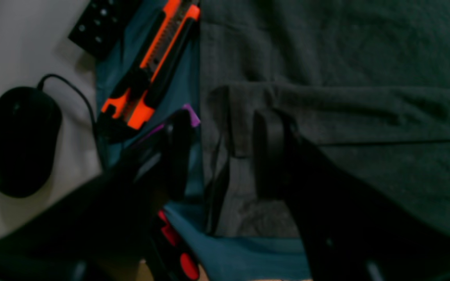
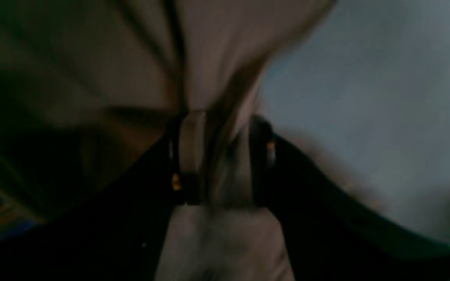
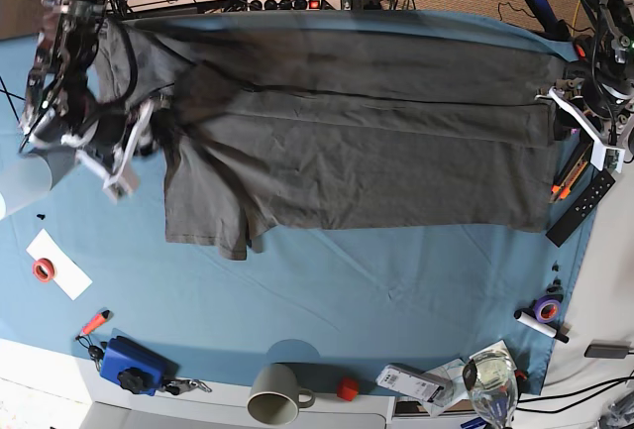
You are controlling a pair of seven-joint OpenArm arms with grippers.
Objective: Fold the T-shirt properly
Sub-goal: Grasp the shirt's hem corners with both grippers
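Observation:
The dark grey T-shirt (image 3: pixel 376 152) lies spread wide across the teal table cloth (image 3: pixel 376 290), with folds along its far side and a flap hanging at its lower left. My right gripper (image 3: pixel 149 134) is at the shirt's left end. In the blurred right wrist view its fingers (image 2: pixel 188 156) stand apart, and a bunched strand of the T-shirt (image 2: pixel 217 78) runs between them. My left gripper (image 1: pixel 225 156) is open at the shirt's right end, astride the folded edge of the T-shirt (image 1: pixel 326 117). One finger is over the teal cloth and the other over the shirt.
Beside the left gripper lie an orange-and-black utility knife (image 1: pixel 154 66), a black remote (image 3: pixel 581 207) and a black mouse (image 1: pixel 18 140). Along the near edge are a mug (image 3: pixel 277 394), a glass (image 3: pixel 492 379), purple tape (image 3: pixel 547 307), a blue tool (image 3: pixel 129 365) and red tape (image 3: pixel 44 269).

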